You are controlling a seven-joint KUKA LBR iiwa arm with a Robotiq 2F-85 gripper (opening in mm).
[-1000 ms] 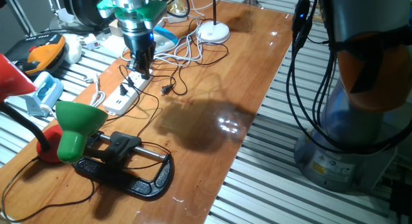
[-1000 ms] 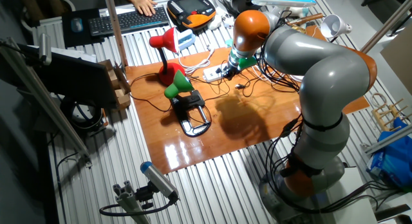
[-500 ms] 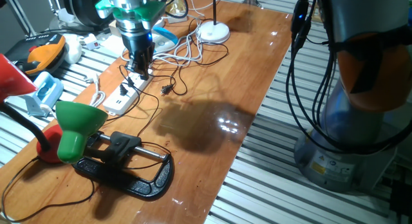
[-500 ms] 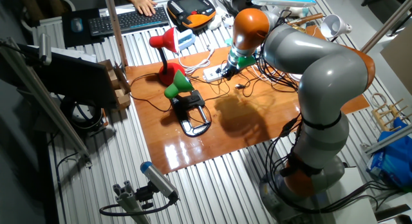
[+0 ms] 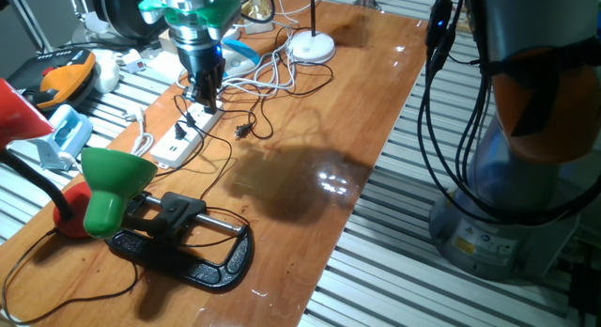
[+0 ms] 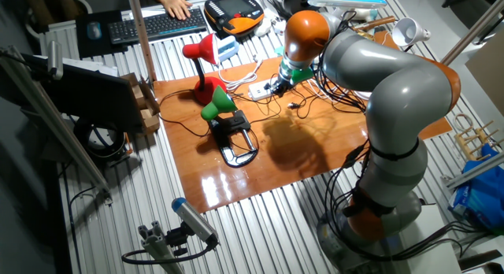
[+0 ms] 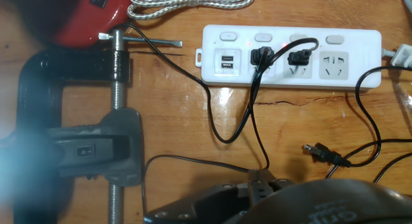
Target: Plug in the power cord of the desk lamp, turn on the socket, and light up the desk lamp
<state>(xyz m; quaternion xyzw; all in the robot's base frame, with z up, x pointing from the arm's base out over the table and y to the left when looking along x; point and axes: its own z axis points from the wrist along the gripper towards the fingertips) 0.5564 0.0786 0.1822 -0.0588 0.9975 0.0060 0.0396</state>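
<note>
One fixed view
End effector (image 5: 206, 100): pointing down over the far end of the socket (image 5: 184, 139); fingers hard to separate, so open or closed cannot be told here.
Socket: long white strip lying flat near the left edge of the wooden counter (image 5: 310, 167), with black cords running to it.
Green lamp (image 5: 111, 184): near corner, its stem held in a black clamp (image 5: 188, 242).
Loose plug (image 5: 243, 131): black, on the counter just right of the socket.

The other fixed view
End effector (image 6: 277, 87): well above the socket (image 6: 261, 89); finger state not readable.
Red lamp (image 6: 201, 53): behind the green lamp (image 6: 218, 104).

Hand view
Socket (image 7: 290, 56): across the top, two black plugs seated in its middle outlets.
Loose plug (image 7: 322, 153): lying on the wood below the socket, apart from it.
Clamp (image 7: 96, 140): at left, screw upright.
End effector: only dark, blurred parts along the bottom edge; state cannot be told.
</note>
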